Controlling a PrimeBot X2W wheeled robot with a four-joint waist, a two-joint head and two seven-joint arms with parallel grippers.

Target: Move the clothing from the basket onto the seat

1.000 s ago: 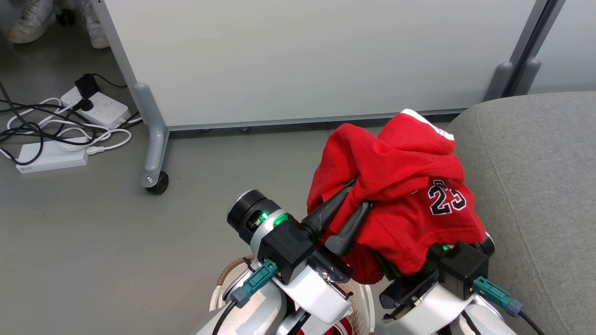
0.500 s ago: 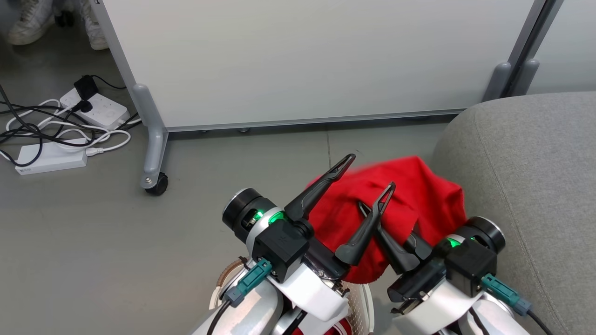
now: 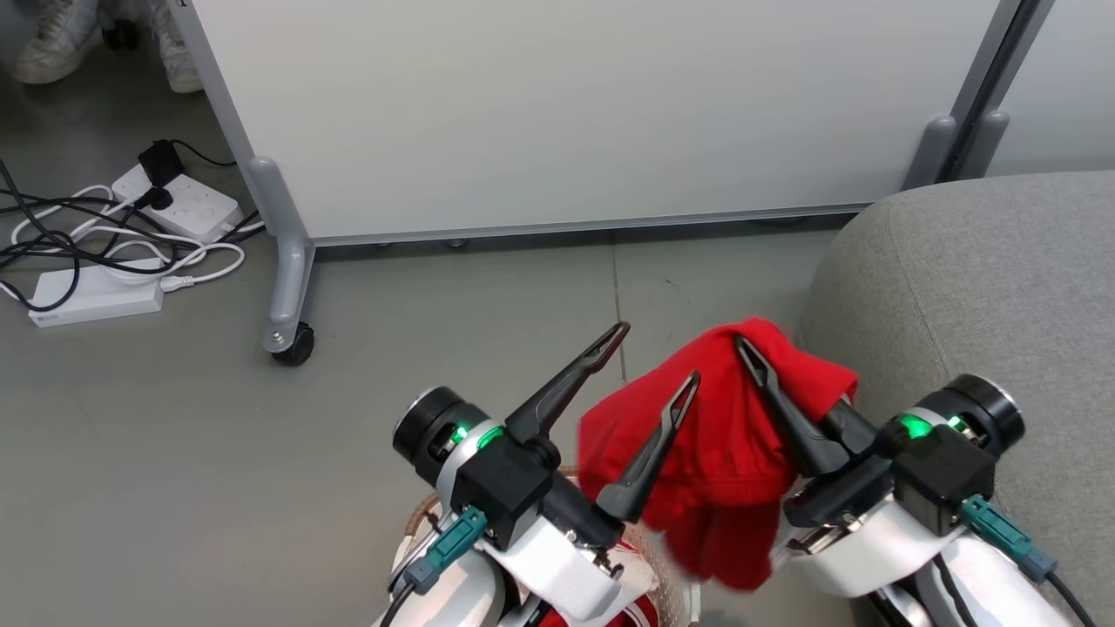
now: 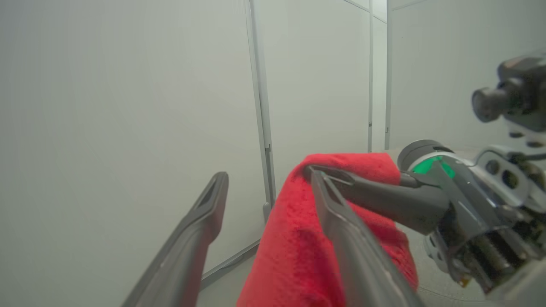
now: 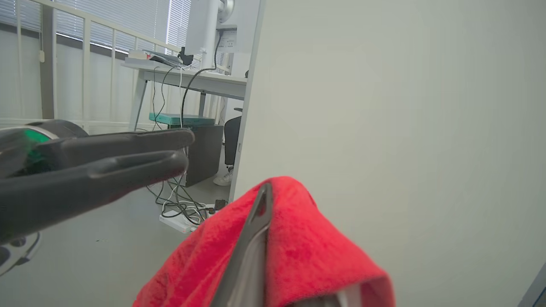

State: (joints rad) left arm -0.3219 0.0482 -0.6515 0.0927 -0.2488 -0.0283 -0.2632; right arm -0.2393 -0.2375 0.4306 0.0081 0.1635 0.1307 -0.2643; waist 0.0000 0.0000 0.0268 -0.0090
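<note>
Red clothing (image 3: 719, 466) lower now, crumpled, drooping.

White partition panel (image 3: 566, 104) on grey legs, one black castor (image 3: 294, 344) showing, on grey floor (image 3: 157, 453). Two white power strips (image 3: 179, 198) with tangled cables (image 3: 52, 244), left. Pale shoes (image 3: 52, 43) beyond.

Bare floor (image 3: 174, 479) left, seat (image 3: 1002, 287) right.
</note>
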